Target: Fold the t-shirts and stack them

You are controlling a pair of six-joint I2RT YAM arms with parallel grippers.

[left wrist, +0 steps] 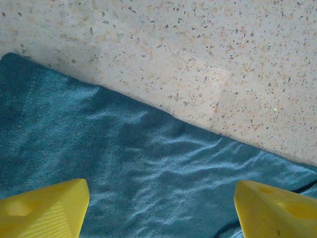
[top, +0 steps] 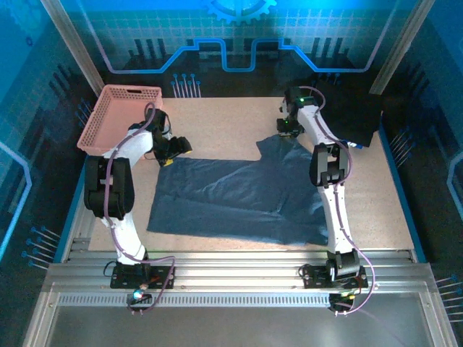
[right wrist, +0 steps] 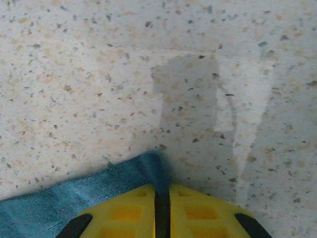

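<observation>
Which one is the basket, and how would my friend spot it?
Look at the speckled table, then go to its far left corner. The basket sits there, beyond the spread-out shirt. It is the only pink thing, with holes in its sides, while the shirt is dark blue cloth.

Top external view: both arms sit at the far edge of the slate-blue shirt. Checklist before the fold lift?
1. Right gripper closed on a corner of the dark slate-blue cloth t-shirt: ok, cloth runs in under the tips.
2. Left gripper gripping the shirt: not ok, jaws open over the cloth near its edge.
3. Shirt spread on the speckled table: ok, with light ripples by the left gripper.
4. Pink plastic lattice basket off the shirt: ok.
</observation>
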